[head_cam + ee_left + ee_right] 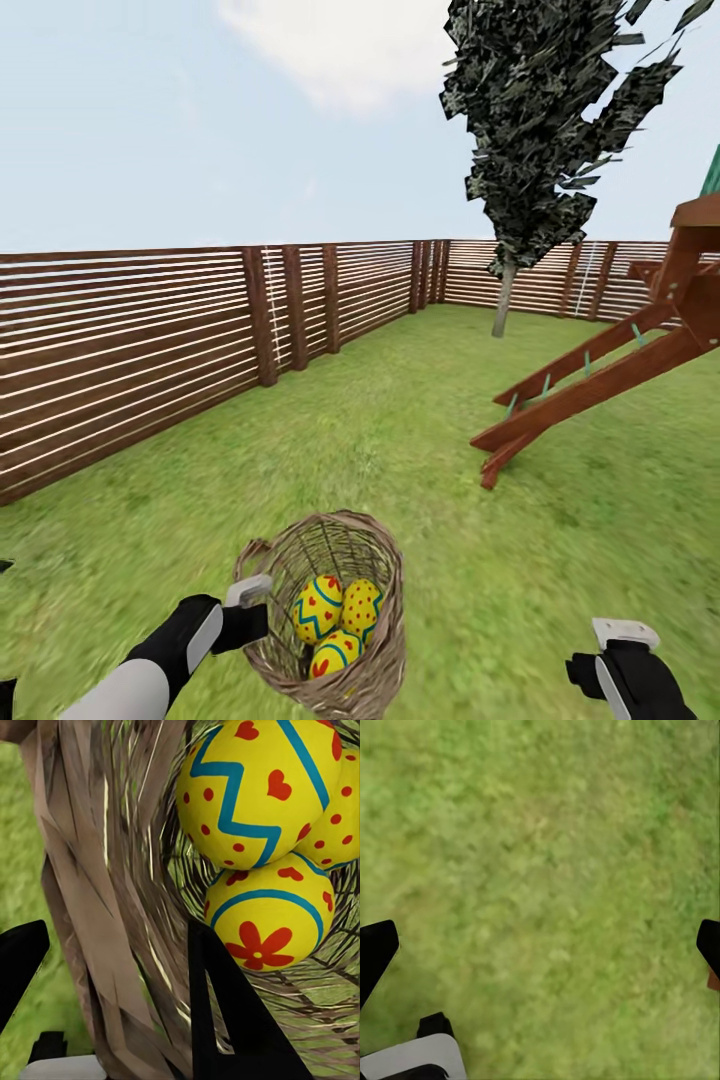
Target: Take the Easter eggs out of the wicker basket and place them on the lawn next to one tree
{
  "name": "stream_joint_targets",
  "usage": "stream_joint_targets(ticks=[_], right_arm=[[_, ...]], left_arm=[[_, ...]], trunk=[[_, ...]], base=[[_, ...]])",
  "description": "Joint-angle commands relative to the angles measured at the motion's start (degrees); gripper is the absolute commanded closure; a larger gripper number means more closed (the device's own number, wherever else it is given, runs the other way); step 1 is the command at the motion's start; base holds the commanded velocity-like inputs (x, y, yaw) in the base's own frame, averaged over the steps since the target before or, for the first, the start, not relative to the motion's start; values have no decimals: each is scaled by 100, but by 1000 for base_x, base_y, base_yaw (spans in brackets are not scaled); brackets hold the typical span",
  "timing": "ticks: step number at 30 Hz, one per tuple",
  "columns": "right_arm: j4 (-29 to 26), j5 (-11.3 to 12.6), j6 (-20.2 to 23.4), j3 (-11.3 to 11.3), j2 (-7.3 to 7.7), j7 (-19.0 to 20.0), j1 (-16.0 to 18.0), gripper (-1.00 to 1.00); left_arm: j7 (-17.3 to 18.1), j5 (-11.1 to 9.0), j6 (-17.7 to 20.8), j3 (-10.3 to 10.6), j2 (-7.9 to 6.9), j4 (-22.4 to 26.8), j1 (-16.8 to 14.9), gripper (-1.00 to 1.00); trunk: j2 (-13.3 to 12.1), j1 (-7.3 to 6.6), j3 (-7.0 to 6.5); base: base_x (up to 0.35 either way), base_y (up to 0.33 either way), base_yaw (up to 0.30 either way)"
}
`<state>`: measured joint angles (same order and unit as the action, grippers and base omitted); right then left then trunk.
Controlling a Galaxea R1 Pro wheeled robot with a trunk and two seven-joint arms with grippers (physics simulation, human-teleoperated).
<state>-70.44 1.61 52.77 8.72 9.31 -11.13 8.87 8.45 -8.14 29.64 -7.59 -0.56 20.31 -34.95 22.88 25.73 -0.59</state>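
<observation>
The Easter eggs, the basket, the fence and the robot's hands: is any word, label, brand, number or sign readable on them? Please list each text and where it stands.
No readable text on anything.
Easter eggs: painted zigzags, dots, hearts and a flower, no letters or numbers.
Wicker basket: plain weave, no label.
Fence and wooden play frame: no sign.
Left hand and right hand: no marking visible.

The wicker basket (330, 620) wall stands between the left fingers (225, 1020). Open lawn (420, 420) lies free rightward. Its mouth is unobstructed above.
</observation>
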Motion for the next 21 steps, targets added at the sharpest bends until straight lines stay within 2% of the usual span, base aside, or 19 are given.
stream_joint_targets(ticks=[1, 7, 16, 21], right_arm=[[-5, 22, 23, -1, 1, -19, 0, -100], [-5, 16, 23, -2, 1, -17, 0, -100], [-2, 9, 23, -8, -13, -19, 0, -100], [3, 15, 23, -4, -15, -16, 1, -100]], left_arm=[[8, -91, 42, -41, 3, 8, -3, 100], [8, -91, 42, -41, 0, -1, -3, 100], [8, -91, 42, -41, -1, -1, -3, 100], [8, -91, 42, -41, -1, -1, -3, 100]], trunk=[[5, 5, 2], [5, 5, 2], [5, 5, 2], [5, 5, 2]], base=[[330, 0, 96], [330, 0, 34], [330, 0, 272], [330, 0, 24]])
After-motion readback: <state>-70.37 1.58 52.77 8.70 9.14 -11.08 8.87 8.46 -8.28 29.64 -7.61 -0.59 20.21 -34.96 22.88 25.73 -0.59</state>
